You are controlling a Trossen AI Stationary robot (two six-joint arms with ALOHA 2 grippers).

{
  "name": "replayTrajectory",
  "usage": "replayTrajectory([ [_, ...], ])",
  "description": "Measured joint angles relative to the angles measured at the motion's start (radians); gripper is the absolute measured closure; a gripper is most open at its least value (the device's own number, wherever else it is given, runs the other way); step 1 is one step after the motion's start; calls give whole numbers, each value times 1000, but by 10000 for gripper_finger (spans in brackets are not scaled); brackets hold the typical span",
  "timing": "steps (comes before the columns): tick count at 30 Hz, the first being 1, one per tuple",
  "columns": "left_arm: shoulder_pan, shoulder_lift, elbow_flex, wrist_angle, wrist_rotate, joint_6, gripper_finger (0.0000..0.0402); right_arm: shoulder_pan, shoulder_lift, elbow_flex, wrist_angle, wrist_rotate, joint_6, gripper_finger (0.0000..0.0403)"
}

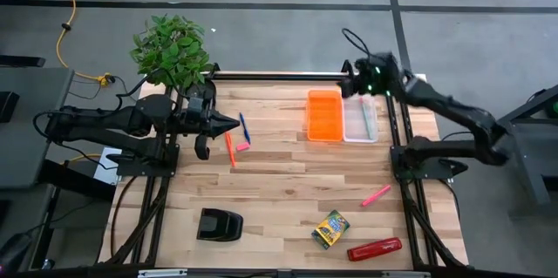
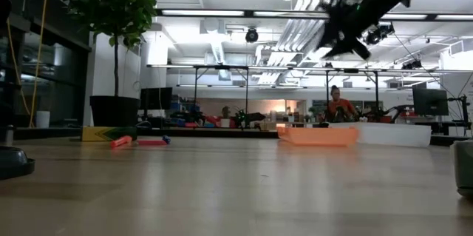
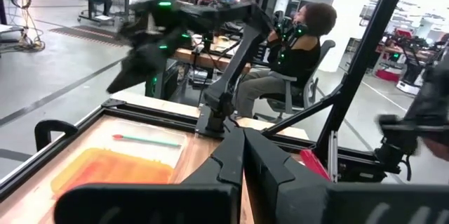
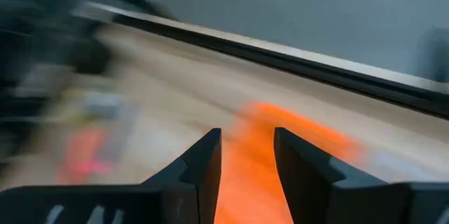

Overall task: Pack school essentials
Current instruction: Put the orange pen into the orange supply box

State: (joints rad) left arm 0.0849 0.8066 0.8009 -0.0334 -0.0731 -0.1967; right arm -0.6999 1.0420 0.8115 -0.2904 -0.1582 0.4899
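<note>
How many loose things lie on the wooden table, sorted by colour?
Orange: 2, a thin orange pen and an orange plastic tray.
Pink: 2, a small pink piece and a pink marker.
Blue: 1, a thin blue pen.
Clear: 1, a clear plastic tray.
Green: 1, a green pen.
Yellow-green: 1, a crayon box.
Red: 1, a red stapler.
Black: 1, a black blocky object.
Yellow and black: 1, a thing by the left gripper.
Total: 11.

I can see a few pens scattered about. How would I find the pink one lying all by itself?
Start at the orange tray at the table's far edge and come toward the near right corner. The lone pink pen lies on bare wood short of the crayon box and red stapler. The orange and blue pens cluster near the left gripper.
</note>
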Motion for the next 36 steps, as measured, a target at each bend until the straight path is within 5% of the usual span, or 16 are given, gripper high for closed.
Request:
replayTrajectory([
  [5, 0, 0, 0, 0, -40, 0, 401, 207, -142, -155, 343, -87, -16, 279],
  [16, 0, -15, 0, 1, -44, 111, 401, 542, -161, -71, 491, -49, -299, 281],
  [20, 0, -34, 0, 1, -44, 114, 401, 585, -159, -45, 492, -3, -359, 305],
  [26, 0, -56, 0, 1, -43, 97, 401, 592, -157, -44, 489, -9, -368, 393],
  [36, 0, -56, 0, 0, -43, 106, 401, 592, -151, -44, 489, -12, -383, 400],
])
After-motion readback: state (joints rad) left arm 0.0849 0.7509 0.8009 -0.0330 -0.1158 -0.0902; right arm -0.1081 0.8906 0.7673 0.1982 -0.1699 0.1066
